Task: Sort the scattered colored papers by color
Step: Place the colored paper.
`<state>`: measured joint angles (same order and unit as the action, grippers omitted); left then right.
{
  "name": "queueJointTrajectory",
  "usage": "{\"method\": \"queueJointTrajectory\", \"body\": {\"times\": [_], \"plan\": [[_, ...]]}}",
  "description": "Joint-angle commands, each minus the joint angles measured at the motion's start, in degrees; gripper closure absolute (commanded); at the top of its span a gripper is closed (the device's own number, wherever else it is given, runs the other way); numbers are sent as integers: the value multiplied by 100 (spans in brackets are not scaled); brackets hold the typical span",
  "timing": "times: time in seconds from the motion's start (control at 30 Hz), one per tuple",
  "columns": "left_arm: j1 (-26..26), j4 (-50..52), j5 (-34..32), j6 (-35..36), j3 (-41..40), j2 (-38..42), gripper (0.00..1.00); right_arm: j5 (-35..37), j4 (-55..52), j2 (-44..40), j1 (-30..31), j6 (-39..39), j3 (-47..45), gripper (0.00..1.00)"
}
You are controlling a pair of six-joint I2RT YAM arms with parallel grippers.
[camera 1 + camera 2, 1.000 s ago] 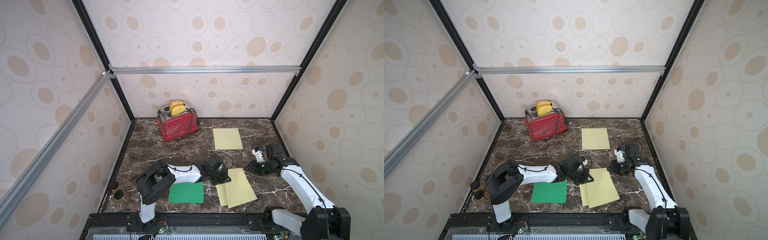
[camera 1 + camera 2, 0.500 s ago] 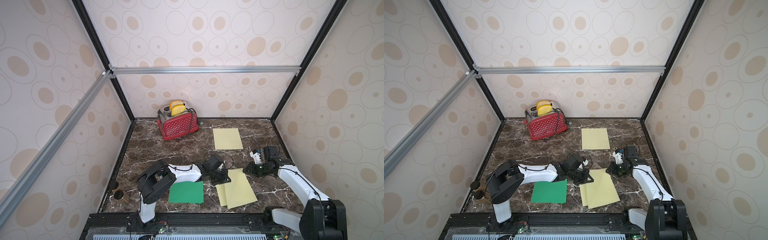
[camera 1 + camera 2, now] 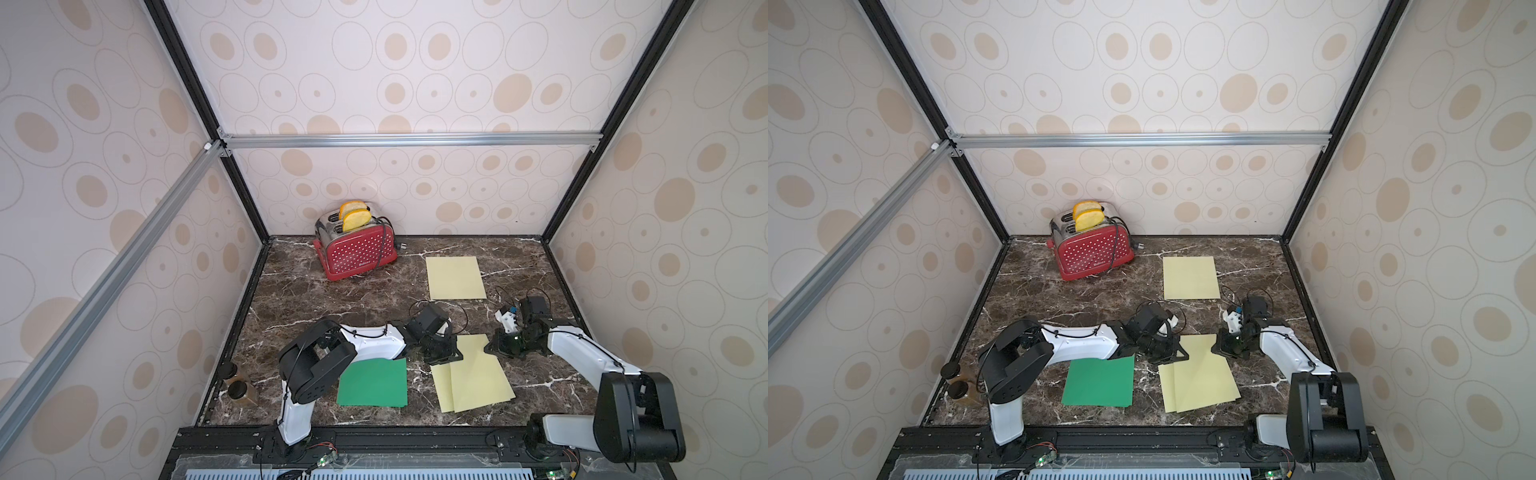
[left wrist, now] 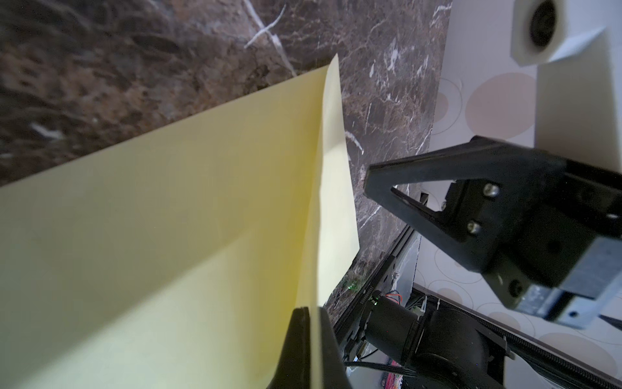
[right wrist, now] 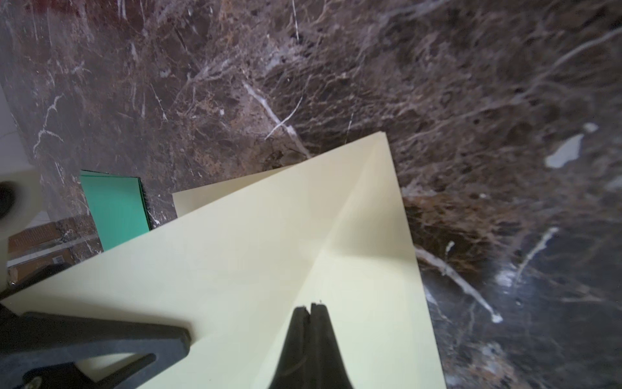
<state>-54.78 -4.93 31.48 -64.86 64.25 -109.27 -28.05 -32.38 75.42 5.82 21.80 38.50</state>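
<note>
A: Dark marble table [image 3: 332, 299], dotted walls. Any writing?
B: Only the toaster's [image 3: 357, 249] logo, too small to read. Two jars [image 3: 237, 382] stand at the left edge.
A: Papers?
B: Green sheet [image 3: 374, 382] in front; far sheet [image 3: 455, 276] at the back, cream; top sheet [image 3: 478, 382] overlaps bottom sheet [image 3: 440, 388], both cream. Arms stretch low — left gripper [image 4: 311, 313] and right gripper [image 5: 310, 308] each clamp a far corner of top sheet.

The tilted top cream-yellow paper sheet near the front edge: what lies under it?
A second cream-yellow paper sheet lies under the top cream-yellow paper sheet; only a strip along one side shows. The rest, and any further sheets below, are covered.
</note>
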Motion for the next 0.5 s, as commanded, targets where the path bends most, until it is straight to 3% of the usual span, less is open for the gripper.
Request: {"method": "queueJointTrajectory", "body": {"times": [0.0,0.47], "plan": [[54,146,44,176,206,-33,100,231,56,86,15,-128,-51,100],[82,312,112,262,218,-18,100,495,457,561,15,-161,26,100]]}}
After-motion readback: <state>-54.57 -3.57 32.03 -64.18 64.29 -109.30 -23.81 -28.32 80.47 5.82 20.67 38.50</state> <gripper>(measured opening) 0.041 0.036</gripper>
